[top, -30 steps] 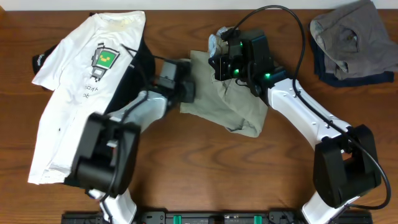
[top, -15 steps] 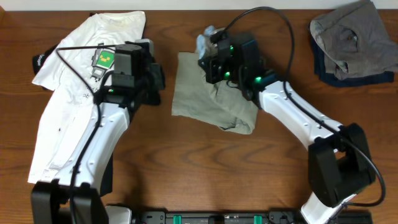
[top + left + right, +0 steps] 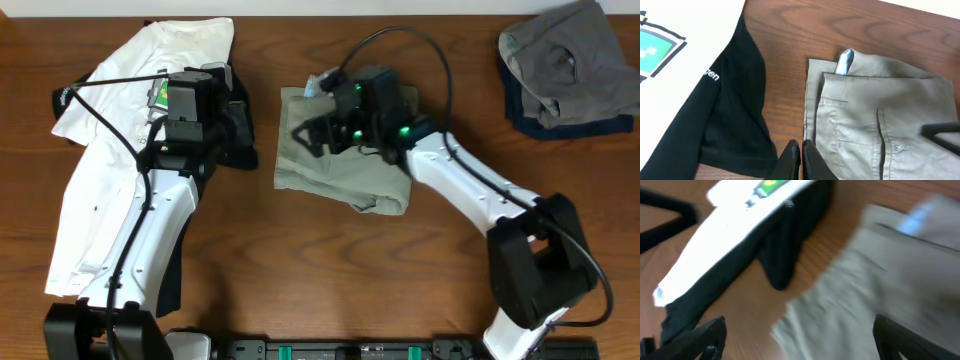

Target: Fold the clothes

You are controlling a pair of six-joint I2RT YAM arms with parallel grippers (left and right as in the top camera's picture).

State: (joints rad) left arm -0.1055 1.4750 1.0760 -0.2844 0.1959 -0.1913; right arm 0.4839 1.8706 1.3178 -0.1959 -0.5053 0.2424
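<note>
**A:** Where are the pale olive-khaki cloth shorts (image 3: pixel 340 165)?

**B:** At the centre of the overhead frame, folded into a rough rectangle and lying flat on the brown wooden table (image 3: pixel 330 290). A small light blue scrap of cloth (image 3: pixel 845 61) pokes out at their top edge.

**A:** And the claws?

**B:** The right gripper (image 3: pixel 799 327) hangs over the left part of the shorts. Its fingers are spread wide toward both lower corners of its blurred wrist view, with nothing between them. The left gripper (image 3: pixel 801 156) sits at the bottom centre of its wrist view, with its fingers pressed almost together and holding nothing. It is just beside the shorts' left edge, but raised well clear of the cloth.

**A:** What lies around them?

**B:** A soft black garment (image 3: pixel 735 115) lies left of the shorts with bare wood between them. It is partly under the white T-shirt with a green chest print (image 3: pixel 100 200), which runs down the left of the overhead frame. The crumpled grey and navy pieces (image 3: pixel 565 65) are heaped in the upper right corner, well apart.
</note>
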